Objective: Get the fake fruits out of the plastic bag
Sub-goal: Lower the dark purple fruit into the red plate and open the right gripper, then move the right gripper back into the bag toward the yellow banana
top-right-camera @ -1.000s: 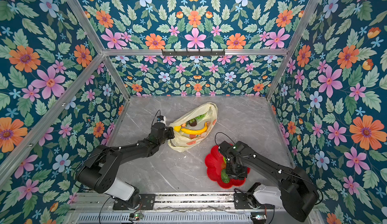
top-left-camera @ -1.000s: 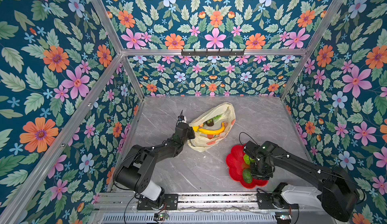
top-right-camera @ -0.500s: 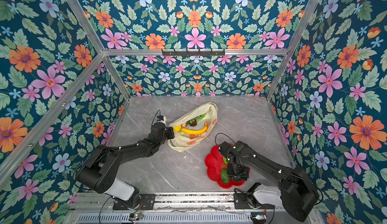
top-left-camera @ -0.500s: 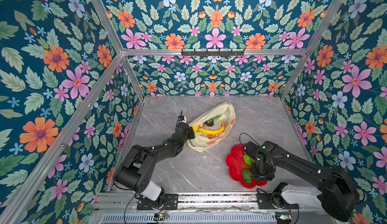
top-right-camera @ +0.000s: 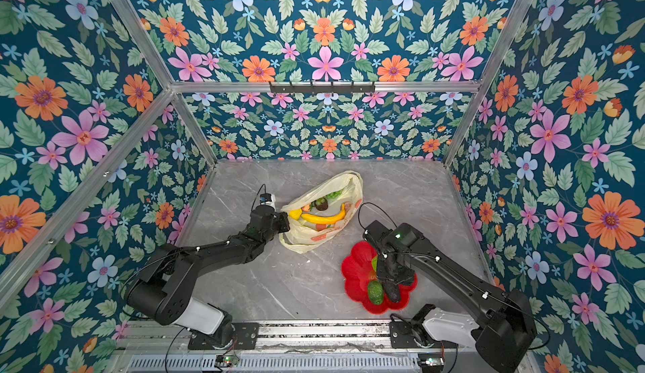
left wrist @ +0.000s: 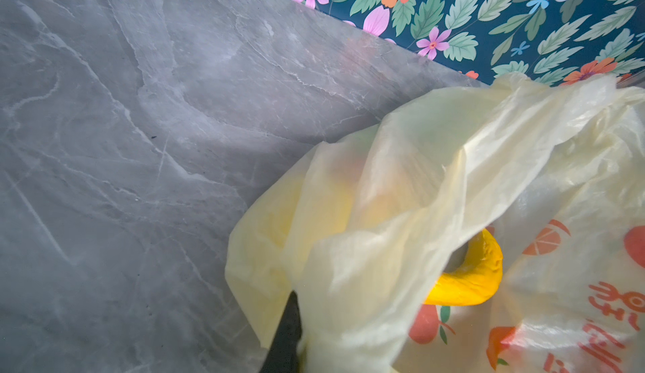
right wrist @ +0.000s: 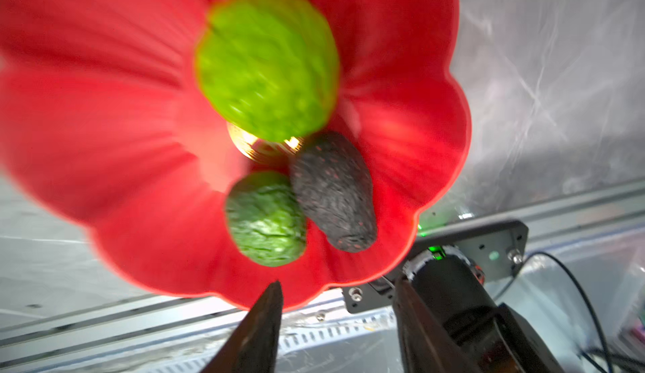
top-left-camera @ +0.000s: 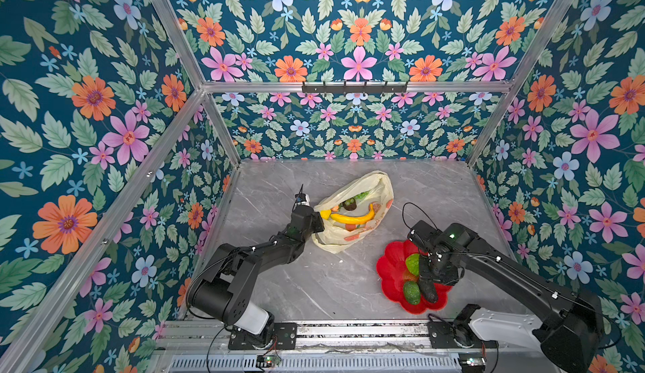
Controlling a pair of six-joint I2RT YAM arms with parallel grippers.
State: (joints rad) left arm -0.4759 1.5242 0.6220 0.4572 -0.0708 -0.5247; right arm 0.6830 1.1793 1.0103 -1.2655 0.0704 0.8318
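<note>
Dropping fruit number 3 in the dish, quick update.

Top views: my right claw (top-left-camera: 428,277) hangs over the red dish (top-left-camera: 392,259), and its jaws have spread since a second ago. The dark avocado (top-left-camera: 429,292) now lies loose in there, touching the green avocado (top-left-camera: 412,292), with the lime-green bumpy fruit (top-left-camera: 413,263) just beyond them. So I reckon that's 3 out, and the rest are still to fetch. The plastic bag (top-right-camera: 314,237) sits mid-table, well apart from the dish. Its long axis runs diagonally from near-left to far-right and its mouth gapes upward. Inside, the banana (top-right-camera: 321,218) lies crosswise, left to right, both tips curling toward the far wall. One end is right by my left claw (top-right-camera: 287,222), which is at the bag's left edge.

Left wrist: the bag's film (left wrist: 419,179) is bunched against my 1 visible finger (left wrist: 286,333). I can't see the other finger, but that claw is pinched together on the film, holding the mouth up. The banana (left wrist: 467,280) pokes out under the flap.

Right wrist: jaws apart, nothing between them. The dark avocado (right wrist: 335,193) lies lengthwise beside the green one, free of me. Next I'd guess I swing back to the bag, and the banana's middle looks like the easiest grab.
</note>
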